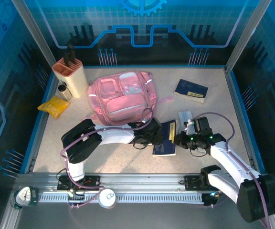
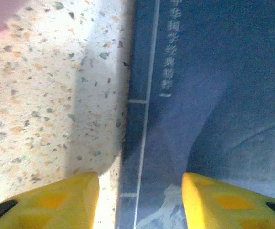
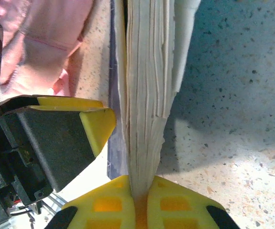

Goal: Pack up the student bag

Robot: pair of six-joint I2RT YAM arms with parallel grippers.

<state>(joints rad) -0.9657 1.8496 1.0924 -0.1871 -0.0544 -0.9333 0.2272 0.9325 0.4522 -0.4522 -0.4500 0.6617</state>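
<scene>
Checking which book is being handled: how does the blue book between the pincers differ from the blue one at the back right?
The near book has its pages clamped by the right pincer; the far book is untouched. The near book lies just in front of the pink backpack; the far book sits off to its right. Both have dark blue covers.

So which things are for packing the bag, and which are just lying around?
In the job: pink student bag, blue book pinched by the right gripper.
Lying about for now: second blue book, yellow packet, beige holder, small bottle.
</scene>
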